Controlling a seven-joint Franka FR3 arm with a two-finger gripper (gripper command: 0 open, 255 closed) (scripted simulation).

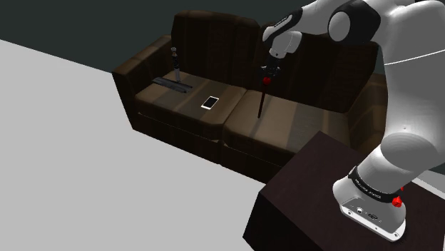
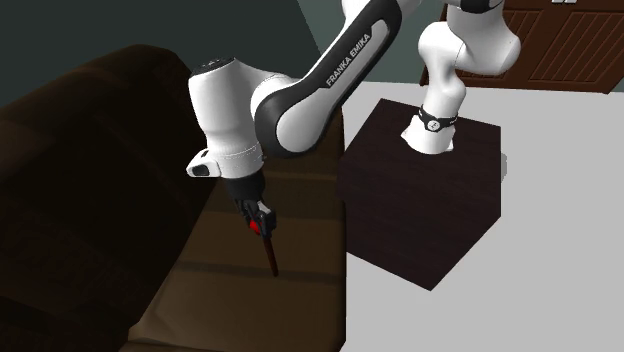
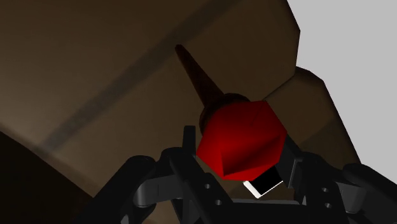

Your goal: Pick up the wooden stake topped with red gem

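While gripper point(image 1: 268, 73) was clamped on stake point(image 1: 262, 100) at gem end, tip pointed down over sofa point(image 1: 285, 118), phone point(image 1: 210, 103) & dark tool point(image 1: 171, 83) lay on nxt cushion, well apart.

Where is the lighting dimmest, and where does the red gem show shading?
Second exterior view: the sofa fades almost to black. Wrist view: the red gem shows lighter and darker facets. Shoulder view: the grey floor is flat, shadowless.

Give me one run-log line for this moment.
gripper: shut on stake | stake: near upright, red gem up, tip down over sofa | phone: lying on sofa seat, apart
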